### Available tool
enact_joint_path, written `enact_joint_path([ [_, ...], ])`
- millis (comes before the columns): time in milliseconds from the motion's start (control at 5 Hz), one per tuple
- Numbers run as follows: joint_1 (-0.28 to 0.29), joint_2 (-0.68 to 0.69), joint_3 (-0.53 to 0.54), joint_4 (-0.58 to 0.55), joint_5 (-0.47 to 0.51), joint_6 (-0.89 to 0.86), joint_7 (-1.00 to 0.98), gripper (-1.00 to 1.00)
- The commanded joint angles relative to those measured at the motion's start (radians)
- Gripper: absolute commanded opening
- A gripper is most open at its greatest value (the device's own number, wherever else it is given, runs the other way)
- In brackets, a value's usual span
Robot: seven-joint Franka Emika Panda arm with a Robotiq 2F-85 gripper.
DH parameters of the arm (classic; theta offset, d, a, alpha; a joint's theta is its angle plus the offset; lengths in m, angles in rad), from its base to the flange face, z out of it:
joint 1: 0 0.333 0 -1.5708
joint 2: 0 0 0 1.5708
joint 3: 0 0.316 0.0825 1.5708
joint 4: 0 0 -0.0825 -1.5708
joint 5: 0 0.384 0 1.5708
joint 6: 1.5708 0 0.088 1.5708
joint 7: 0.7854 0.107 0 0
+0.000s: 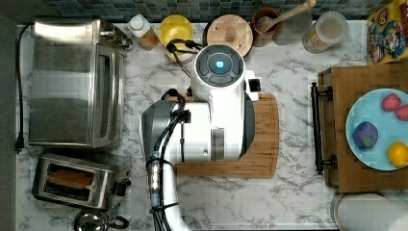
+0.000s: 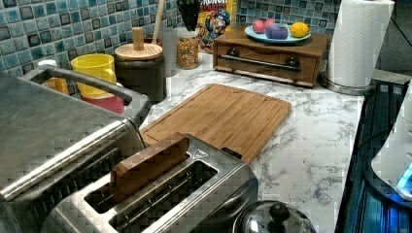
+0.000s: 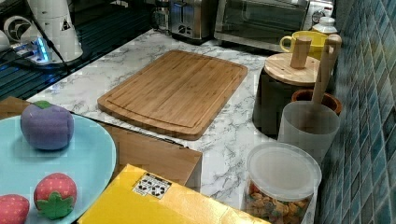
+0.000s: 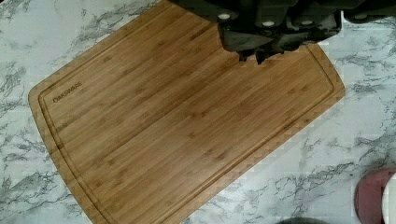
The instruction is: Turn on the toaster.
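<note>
Setting: marble counter (image 1: 288, 202) backed by blue mosaic tile; we see a bare bamboo cutting board (image 4: 187, 135) at its middle.

Gripper: our gripper (image 4: 261, 53) hangs above the far part of the cutting board, holding nothing; it is closed.

Arm: our white Panda arm (image 1: 219, 115) is folded over the board in the top view.

Toaster: the toaster (image 1: 79, 180) sits at the top view's lower left, just beside the large toaster oven (image 1: 72, 82) and well apart from the gripper. A slice of brown bread (image 2: 148, 165) stands high in one slot, so we judge the lever is up.

Lever: black lever and knob (image 1: 121, 185) are on the end facing the arm's base in the top view.

Handling: we judge the steel body rigid but light and smooth, apt to slide. Press straight down on the lever, not sideways.

Neighbours: a pot with a glass lid (image 2: 274, 221) stands near the toaster; it could be knocked.
</note>
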Motion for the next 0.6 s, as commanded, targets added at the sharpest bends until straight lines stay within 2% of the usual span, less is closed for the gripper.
enact_joint_path([
  [200,0.001,0.0,0.002,-0.001,0.001,0.003,-0.019,-1.0],
  [600,0.049,-0.081,0.069,-0.155,0.068,0.099,-0.141,-1.0],
])
